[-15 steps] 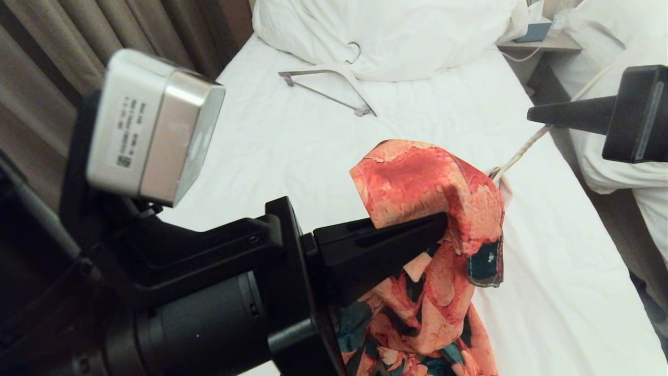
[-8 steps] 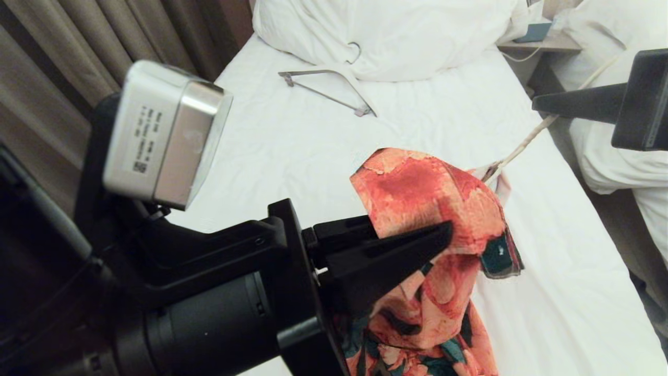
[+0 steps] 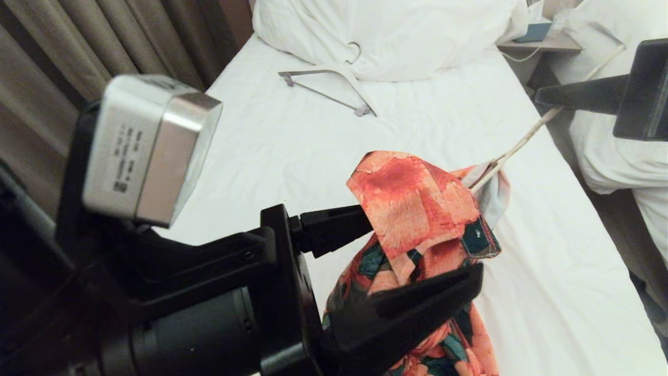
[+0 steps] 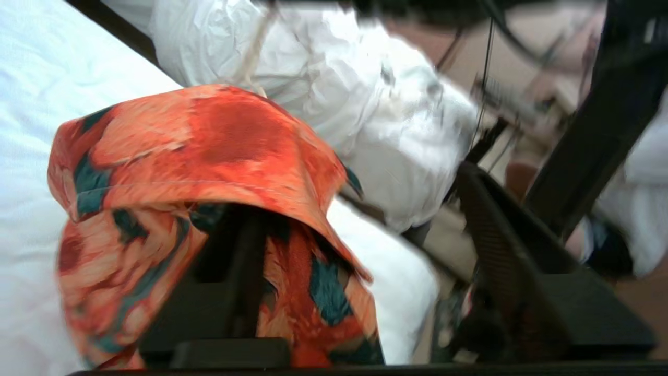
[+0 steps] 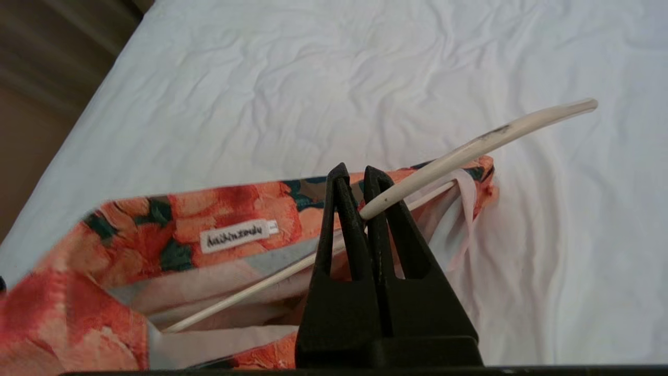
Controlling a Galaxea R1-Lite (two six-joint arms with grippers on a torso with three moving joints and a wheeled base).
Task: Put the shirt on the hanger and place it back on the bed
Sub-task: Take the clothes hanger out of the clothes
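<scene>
The right gripper (image 5: 364, 180), fingers clamped on the thin cream-white wire hanger (image 5: 480, 143), holds it up so the orange-flowered, dark green shirt (image 3: 417, 209) drapes over it above the white-sheeted bed's (image 3: 292, 151) middle. The left gripper (image 3: 417, 250), fingers spread wide, straddles a fold without gripping, probably letting the cloth settle.

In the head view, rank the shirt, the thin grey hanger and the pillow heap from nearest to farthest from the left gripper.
1. The shirt, draped between the open jaws of the left gripper.
2. The thin grey hanger, lying beyond it near the pillows.
3. The pillow heap, at the bed's head, farthest.
</scene>
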